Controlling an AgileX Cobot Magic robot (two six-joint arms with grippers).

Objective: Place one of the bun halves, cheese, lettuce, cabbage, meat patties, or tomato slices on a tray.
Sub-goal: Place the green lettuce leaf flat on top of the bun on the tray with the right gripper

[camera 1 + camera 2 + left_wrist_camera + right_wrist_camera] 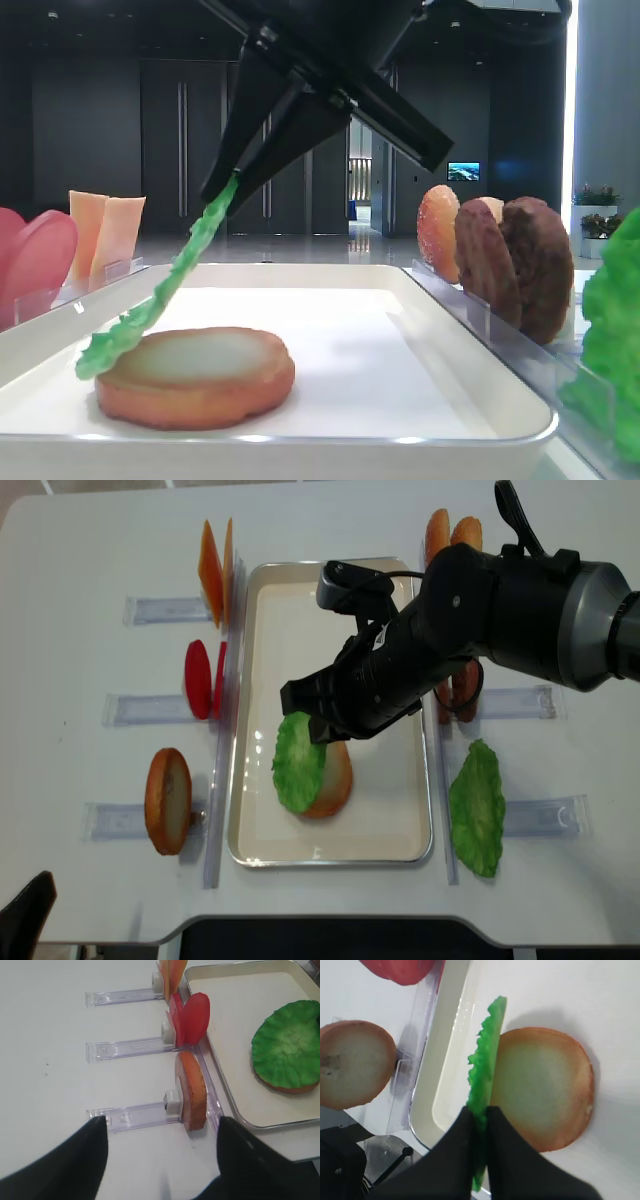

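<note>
The right gripper (480, 1115) pinches a green lettuce leaf (485, 1070) edge-on — it hangs tilted over a bun half (545, 1090) lying on the white tray (450, 1070). Outside the rim stands another bun half (352, 1062).

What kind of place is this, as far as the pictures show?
Probably a robot demonstration bench in a large indoor hall, not a real kitchen. Burger parts such as the tomato slices stand upright in clear holders around a white tray on a white table, with dark walls and a screen behind.
</note>
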